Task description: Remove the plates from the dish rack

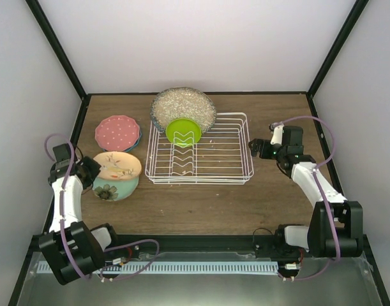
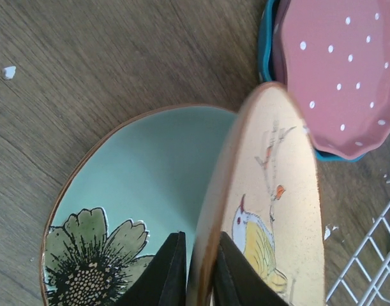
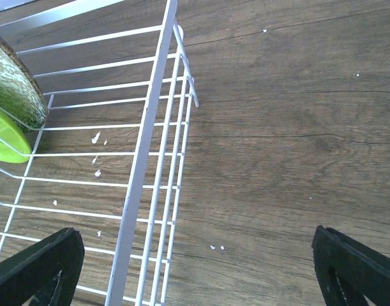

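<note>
Cream glaze with a brown rim fills the gap between my left fingers point(image 2: 166, 274). They are closed narrow on the edge of the cream plate point(image 2: 271, 210), one finger on its back and one on its painted face, where a yellow bird sits below a twig. The plate stands tilted up on edge in my hold. Just beside the back finger, flat on the desk point(image 2: 86, 64), lies the mint green plate point(image 2: 143, 172), its dark-outlined flower next to my fingertip. I cannot tell whether the cream plate's rim touches it. Farther out, past the top of the cream plate on the face-side finger's side, the pink plate point(image 2: 341, 76) with white dots rests on the blue plate point(image 2: 266, 44), of which only a rim shows.

My right fingers point(image 3: 41, 268) are spread wide and hold nothing. One hangs over the side wall of the white wire dish rack point(image 3: 147, 146); the other is well apart from it, over the desk. Ahead of the rack-side finger, at the rack's far end, the small lime green plate point(image 3: 6, 137) stands among the wires, and the grey speckled plate point(image 3: 13, 89) stands right behind it. White crumbs point(image 3: 96, 137) lie under the wires between my fingers and those plates.
</note>
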`<control>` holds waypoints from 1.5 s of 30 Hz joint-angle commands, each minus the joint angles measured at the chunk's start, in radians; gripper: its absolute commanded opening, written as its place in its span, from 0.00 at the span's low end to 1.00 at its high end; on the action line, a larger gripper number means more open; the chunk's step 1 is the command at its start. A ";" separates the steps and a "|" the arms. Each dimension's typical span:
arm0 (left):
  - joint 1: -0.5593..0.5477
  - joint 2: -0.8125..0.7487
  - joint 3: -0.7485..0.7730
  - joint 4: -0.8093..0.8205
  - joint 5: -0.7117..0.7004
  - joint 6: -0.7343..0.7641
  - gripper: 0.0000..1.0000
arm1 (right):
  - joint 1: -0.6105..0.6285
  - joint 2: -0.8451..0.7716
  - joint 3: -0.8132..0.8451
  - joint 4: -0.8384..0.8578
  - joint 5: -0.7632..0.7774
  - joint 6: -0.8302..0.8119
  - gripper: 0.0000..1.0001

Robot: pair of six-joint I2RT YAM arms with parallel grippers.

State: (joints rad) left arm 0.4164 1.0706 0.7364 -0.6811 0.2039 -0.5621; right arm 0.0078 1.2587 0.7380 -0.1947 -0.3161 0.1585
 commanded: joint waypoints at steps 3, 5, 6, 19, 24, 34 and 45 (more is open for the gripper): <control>0.001 -0.004 -0.001 0.000 0.005 -0.001 0.15 | -0.008 -0.011 0.046 -0.002 0.010 0.009 1.00; 0.002 -0.008 0.003 -0.016 0.000 0.003 0.15 | -0.008 -0.008 0.046 -0.002 0.008 0.008 1.00; 0.001 -0.009 0.003 -0.025 -0.006 0.006 0.16 | -0.008 -0.006 0.044 0.000 0.005 0.008 1.00; 0.002 -0.016 -0.024 -0.089 -0.066 0.027 0.27 | -0.008 0.002 0.037 -0.001 -0.004 0.006 1.00; 0.001 -0.015 -0.049 -0.103 -0.086 0.030 0.33 | -0.008 -0.002 0.034 -0.004 -0.005 0.004 1.00; 0.002 -0.008 -0.073 -0.111 -0.103 0.031 0.51 | -0.008 -0.007 0.040 -0.017 -0.006 -0.001 1.00; -0.024 -0.023 0.245 0.093 0.008 0.109 0.66 | -0.008 -0.018 0.028 -0.006 -0.003 0.009 1.00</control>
State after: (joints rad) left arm 0.4152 1.0626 0.7990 -0.7975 0.1211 -0.4938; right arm 0.0078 1.2591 0.7383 -0.2020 -0.3141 0.1581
